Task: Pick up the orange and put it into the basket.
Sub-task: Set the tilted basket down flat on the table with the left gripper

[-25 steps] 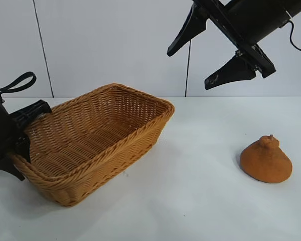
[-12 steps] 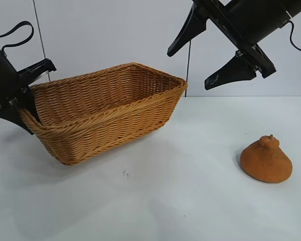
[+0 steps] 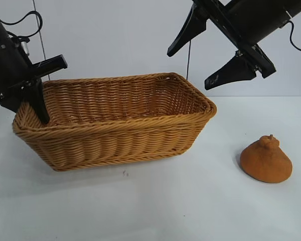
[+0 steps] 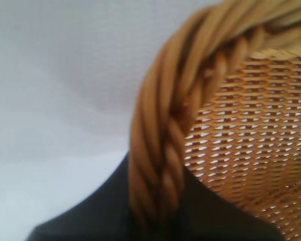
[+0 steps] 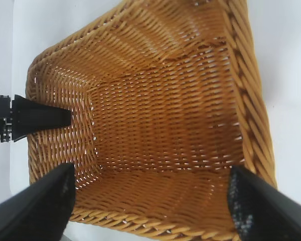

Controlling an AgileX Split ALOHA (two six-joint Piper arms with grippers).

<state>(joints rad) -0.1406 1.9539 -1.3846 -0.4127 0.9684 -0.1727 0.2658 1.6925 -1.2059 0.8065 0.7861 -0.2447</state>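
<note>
**Inspector:** Two pincers on record. Left pincer (image 3: 37, 95), at the left edge of the exterior frame, is clamped on the braided rim of the large golden-brown rectangular woven wicker basket (image 3: 115, 135), one finger inside the end wall and one outside. The left wrist view confirms it: the rim braid (image 4: 158, 165) curves up from the dark gripper.

**Assessor:** And the reason for that hold?

**Inspector:** My reading is that it steadies and positions the basket so the open mouth faces the working side. The basket is held broadside across the left and centre of the frame, though whether any of it, its left end included, rests down on the white counter (image 3: 180, 206) I cannot tell.

**Assessor:** Right side?

**Inspector:** Right pincer (image 3: 205, 52), upper right of the frame, hangs well above the counter with fingers spread wide, gripping nothing. Its wrist camera looks down into the empty basket interior (image 5: 160, 115).

**Assessor:** The fruit?

**Inspector:** Dull orange, bumpy-skinned fruit with a broad base and knobby stem end (image 3: 266, 159) stands upright on the counter at lower right, well apart from the basket and untouched. The pick-up is not yet begun; I judge the right arm must descend toward it next.
</note>
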